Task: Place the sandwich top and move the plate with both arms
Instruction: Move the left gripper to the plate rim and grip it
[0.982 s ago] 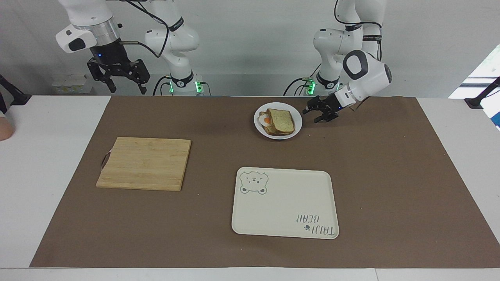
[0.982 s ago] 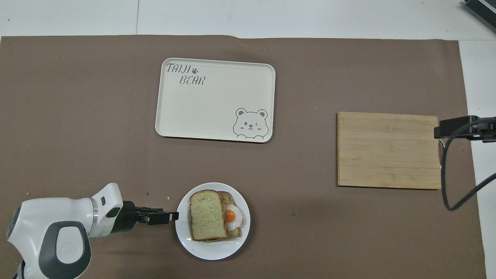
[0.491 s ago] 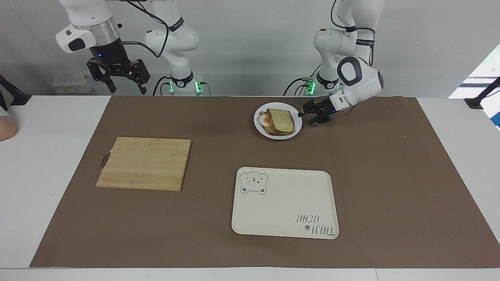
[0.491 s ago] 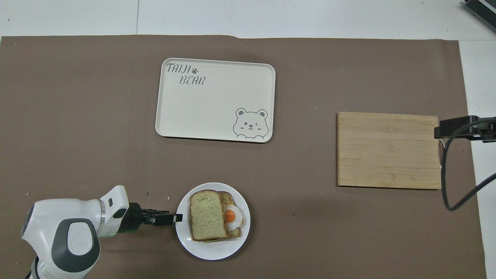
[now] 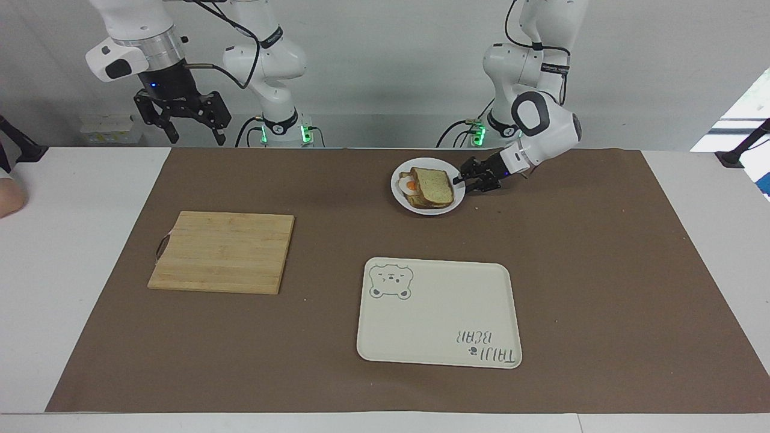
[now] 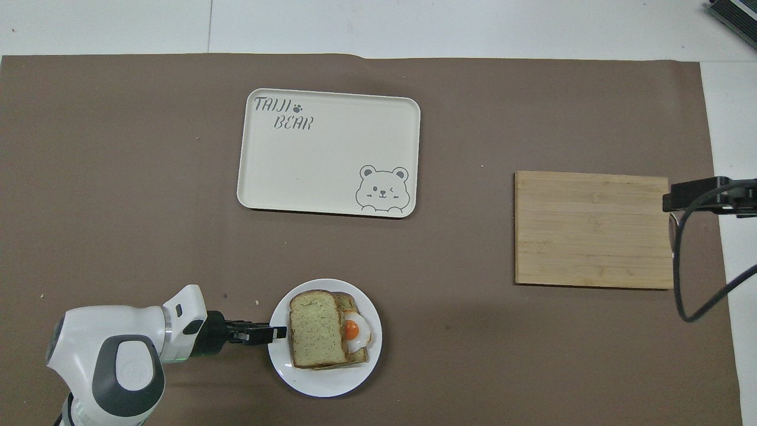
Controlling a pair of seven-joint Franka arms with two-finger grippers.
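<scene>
now, by item:
sandwich top (image 6: 315,329): lies flat on the toast slice with a fried egg (image 6: 355,331), shifted toward the left arm's end so the yolk shows beside it.
plate (image 6: 324,381): on the brown mat (image 5: 601,270), close to the robots; it carries the stacked sandwich.
left gripper (image 5: 464,180): low at the plate's rim on the side toward the left arm's end, its tips over the rim edge; jaws partly drawn in, and i cannot tell whether they clamp the rim.
right gripper (image 5: 194,133): waits raised high over the cutting board's handle at the right arm's end, jaws apart, holding nothing.
tray (image 6: 331,195): cream, with a bear drawing, farther from the robots than the plate, apart from it.
cutting board (image 5: 222,251): wooden, flat on the mat toward the right arm's end, well apart from plate and tray.
</scene>
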